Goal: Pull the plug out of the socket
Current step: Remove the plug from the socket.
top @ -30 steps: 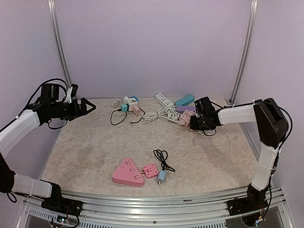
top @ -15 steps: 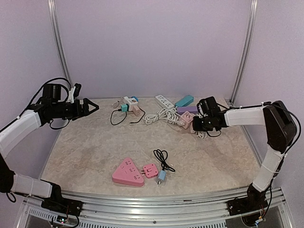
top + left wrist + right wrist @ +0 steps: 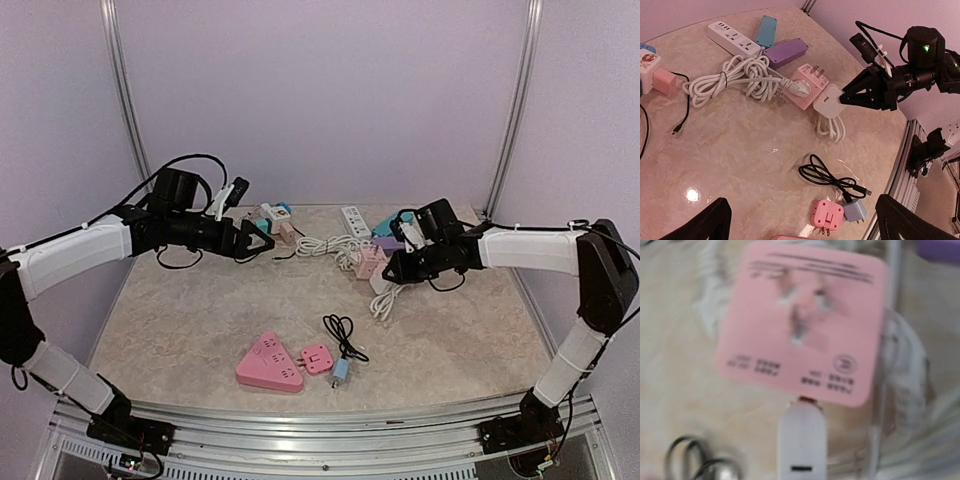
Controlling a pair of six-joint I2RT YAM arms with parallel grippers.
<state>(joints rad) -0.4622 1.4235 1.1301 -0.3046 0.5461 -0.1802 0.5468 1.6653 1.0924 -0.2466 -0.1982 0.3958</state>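
A pink socket cube (image 3: 366, 261) is held up over the back middle of the table with a white plug block (image 3: 381, 279) stuck in its side and a white cable bundle (image 3: 328, 243) trailing left. My right gripper (image 3: 390, 271) is shut on the white plug. The left wrist view shows the cube (image 3: 805, 86), the plug (image 3: 829, 104) and the right gripper (image 3: 844, 97) pinching it. In the right wrist view the cube (image 3: 800, 320) fills the top and the plug (image 3: 801, 440) sits below it; no fingers show. My left gripper (image 3: 262, 243) is open and empty, hovering left of the cable bundle.
A pink triangular power strip (image 3: 268, 362), a small pink adapter (image 3: 316, 357) and a blue-grey charger (image 3: 340, 372) with a black cable (image 3: 342, 333) lie near the front. A white strip (image 3: 734, 40), a teal strip (image 3: 765, 31) and a purple strip (image 3: 785, 50) lie at the back.
My left arm has swung right toward the table's middle. My right gripper has moved left and nearer, taking the pink cube, white plug and cable with it.
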